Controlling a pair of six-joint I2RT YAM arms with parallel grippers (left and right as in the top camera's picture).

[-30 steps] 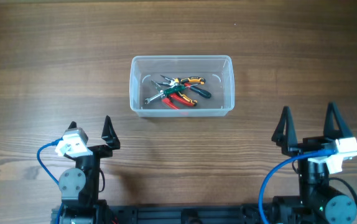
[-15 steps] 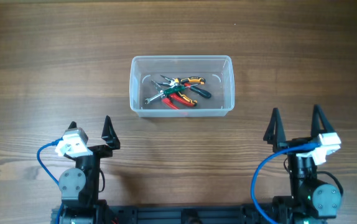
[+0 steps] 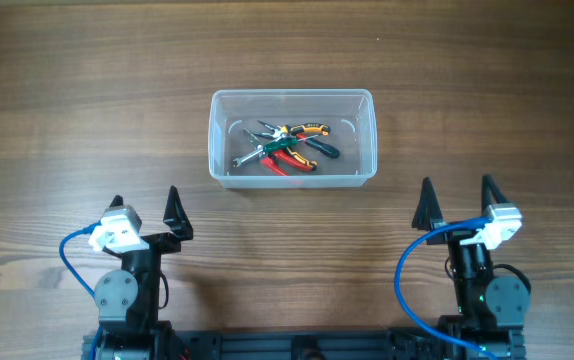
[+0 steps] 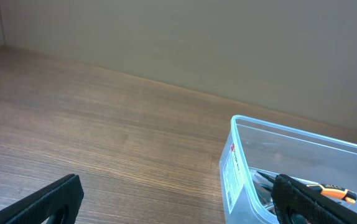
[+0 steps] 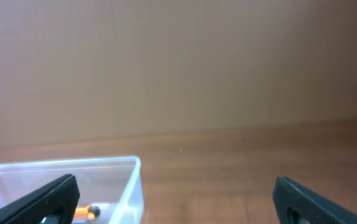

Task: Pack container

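Overhead view: the container [image 3: 214,140], a clear rectangular bin, sits at mid-table [image 3: 67,100] with its long axis running left to right, and a heap of hand tools [image 3: 287,146] lies inside it. It stands ahead of both arms and between them. The left gripper [image 3: 145,205] is off the bin's near-left corner and the right gripper [image 3: 457,195] is off its near-right corner. Both are apart from the bin, and neither looks clearly the nearer. Each gripper has its jaws spread wide and holds and touches nothing. Left wrist view: the bin fills the lower right, one short wall turned to the camera, beyond the widely parted fingers [image 4: 48,199], which have bare wood and the bin's near end in view between them. Right wrist view: the bin's corner shows at lower left, ahead and to the left of that gripper's equally wide-set, empty fingers [image 5: 48,198]. Any reach toward the bin would therefore go forward and inward for either arm.
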